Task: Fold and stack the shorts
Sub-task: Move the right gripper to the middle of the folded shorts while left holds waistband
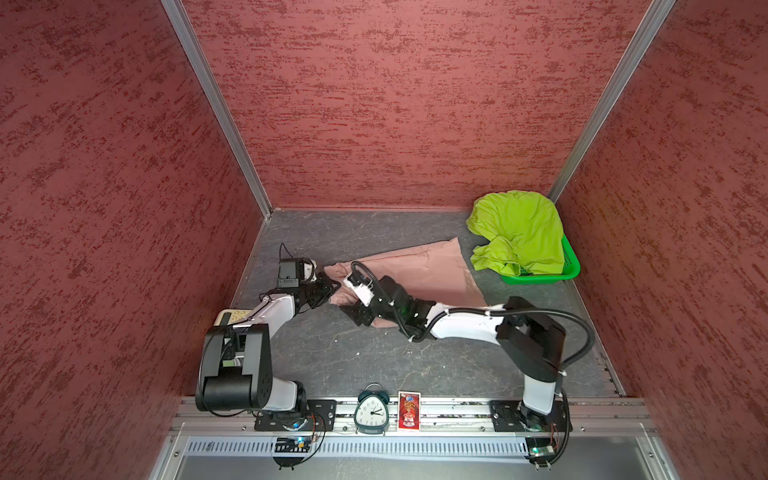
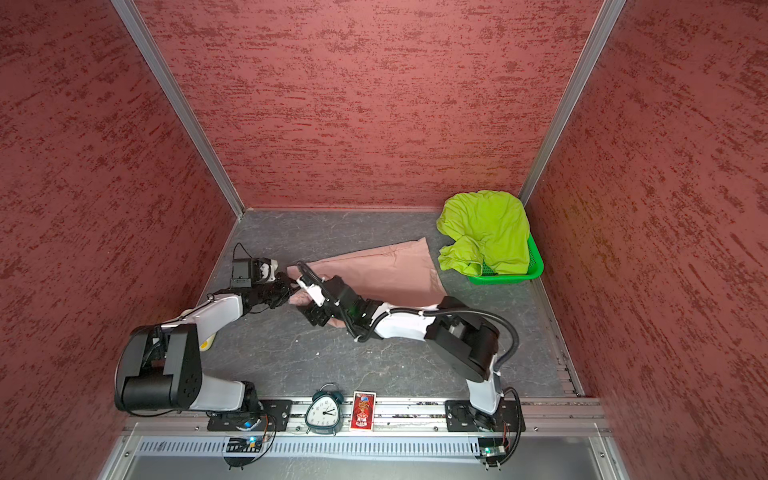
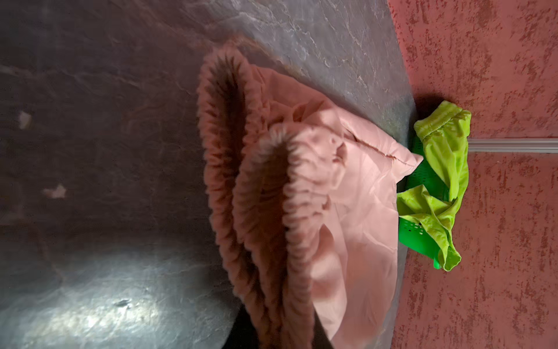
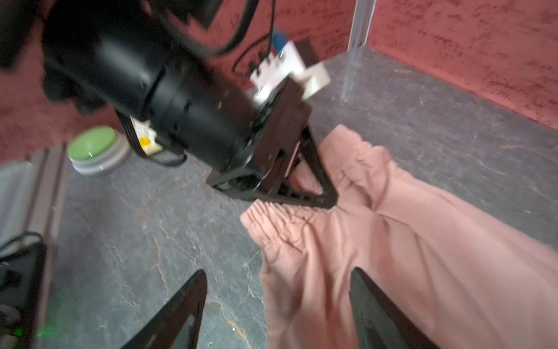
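A: Fingers (image 4: 317, 169) of the left gripper (image 4: 330, 201) pinch the pink shorts (image 1: 424, 266) at the gathered waistband (image 4: 280, 211), mid-frame; the right gripper (image 4: 277, 272) stands spread above them.

B: Thin, limp cloth, likely light and slippery: grip that thicker waistband. The lime shorts (image 1: 519, 232) drape the basket (image 1: 569, 266), right of centre.

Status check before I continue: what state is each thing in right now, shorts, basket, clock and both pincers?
pink shorts: spread on the table, waistband end bunched.
lime green shorts: crumpled, unfolded, draped over the basket.
basket: upright, mostly covered.
left pincer: shut on the pink waistband.
right pincer: open, holding nothing, over the pink shorts.
alarm clock: standing upright.
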`<state>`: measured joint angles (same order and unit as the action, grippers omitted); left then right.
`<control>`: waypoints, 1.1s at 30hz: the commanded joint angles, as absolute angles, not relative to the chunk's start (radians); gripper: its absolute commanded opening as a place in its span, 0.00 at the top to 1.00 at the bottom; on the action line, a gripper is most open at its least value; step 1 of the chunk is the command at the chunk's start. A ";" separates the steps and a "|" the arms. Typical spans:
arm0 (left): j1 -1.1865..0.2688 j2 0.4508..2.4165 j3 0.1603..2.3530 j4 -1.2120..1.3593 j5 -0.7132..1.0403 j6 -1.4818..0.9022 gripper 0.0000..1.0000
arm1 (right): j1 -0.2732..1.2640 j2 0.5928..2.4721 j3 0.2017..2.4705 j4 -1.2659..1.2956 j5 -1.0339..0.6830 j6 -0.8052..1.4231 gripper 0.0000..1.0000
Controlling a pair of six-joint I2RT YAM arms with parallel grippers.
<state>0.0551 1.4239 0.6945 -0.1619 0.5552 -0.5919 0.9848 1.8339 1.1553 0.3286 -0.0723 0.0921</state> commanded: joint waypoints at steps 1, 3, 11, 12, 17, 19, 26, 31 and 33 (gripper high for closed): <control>0.056 1.376 0.738 -0.293 0.532 -0.519 0.89 | 0.858 1.745 1.113 0.271 -0.231 0.281 0.30; 0.058 1.350 0.764 -0.354 0.528 -0.508 0.89 | 0.803 1.735 1.111 0.185 -0.263 0.300 0.42; 0.072 1.273 0.920 -0.592 0.487 -0.426 0.89 | 0.773 1.759 1.015 0.091 -0.288 0.291 0.87; 0.080 1.273 0.941 -0.616 0.485 -0.414 0.89 | 0.775 1.770 1.011 0.091 -0.301 0.289 0.89; 0.121 1.275 1.024 -0.693 0.479 -0.375 0.89 | 0.788 1.858 1.006 0.108 -0.425 0.248 0.95; 0.124 1.276 1.049 -0.713 0.468 -0.363 0.89 | 0.822 1.902 1.037 0.104 -0.430 0.224 0.96; 0.126 1.295 1.120 -0.759 0.444 -0.339 0.87 | 0.918 2.052 1.204 0.044 -0.454 0.163 0.90; 0.127 1.317 1.149 -0.786 0.433 -0.315 0.87 | 0.905 1.995 1.224 0.038 -0.383 0.168 0.86; 0.126 1.320 1.160 -0.794 0.433 -0.309 0.87 | 0.882 1.965 1.225 0.054 -0.375 0.187 0.84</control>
<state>0.1219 1.3132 1.1275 -0.7696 0.4416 -0.3424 0.9154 2.0308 1.2034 0.0471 -0.4099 0.1860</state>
